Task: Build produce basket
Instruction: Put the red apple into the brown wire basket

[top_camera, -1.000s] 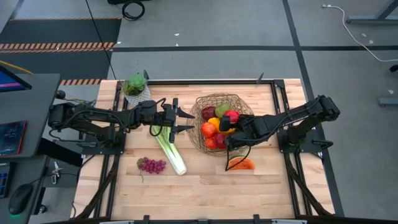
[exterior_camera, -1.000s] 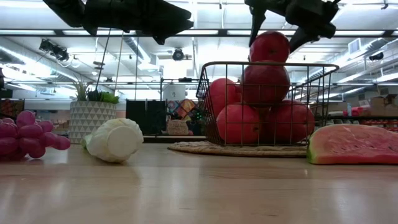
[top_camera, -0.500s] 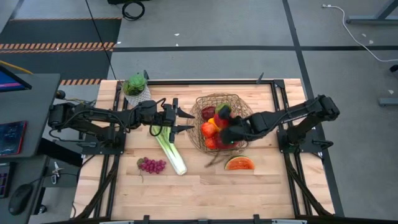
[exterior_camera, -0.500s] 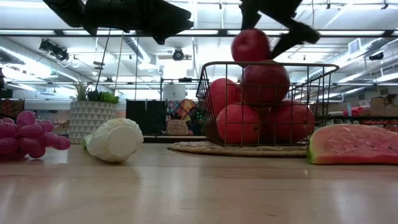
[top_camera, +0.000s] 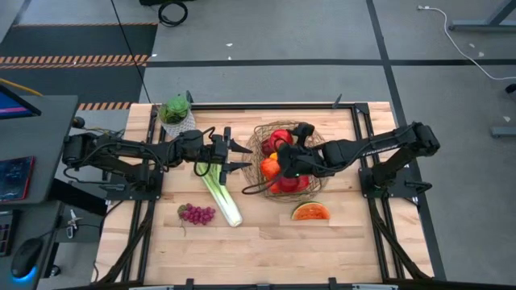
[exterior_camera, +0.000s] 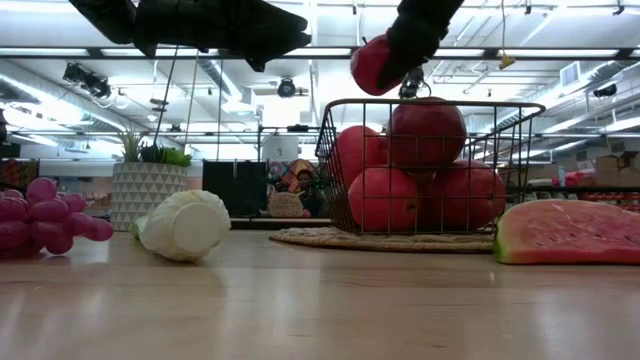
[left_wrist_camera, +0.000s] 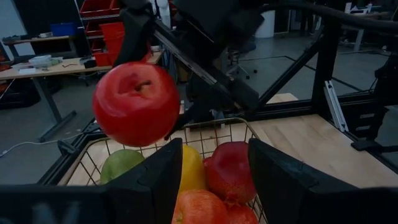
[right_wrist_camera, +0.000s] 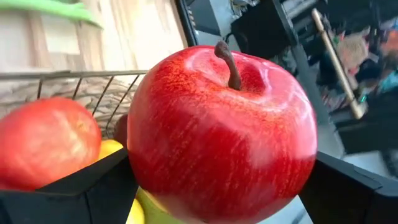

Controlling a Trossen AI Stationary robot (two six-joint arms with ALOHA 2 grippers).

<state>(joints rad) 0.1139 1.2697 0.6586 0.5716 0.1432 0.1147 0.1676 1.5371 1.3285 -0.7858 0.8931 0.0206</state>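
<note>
Apple [right_wrist_camera: 221,134] pinched between the two fingers of the right end effector [top_camera: 284,151], held above the far-left part of the basket [top_camera: 315,142], which sits right of centre on the bench [top_camera: 266,242] and already carries a heap of red, orange, yellow and green produce. Smooth, round and glossy, the toy fruit looks light and rigid, likely to slip or roll if squeezed off-centre; a hold across its widest girth, as here, seems the safest. Wire rim and piled fruit [exterior_camera: 425,165] stand right under it, so a release from height could send it bouncing off the heap or over the edge. Left end effector [top_camera: 236,156] hovers with fingers spread, just left of the basket and over the top end of the leek [top_camera: 220,193], which lies diagonally on the bench. Grapes [top_camera: 197,213] rest beside the leek's lower end, a watermelon slice [top_camera: 310,212] lies just in front of the basket, and a potted plant [top_camera: 174,110] stands at the far left corner, all clear of the drop.
</note>
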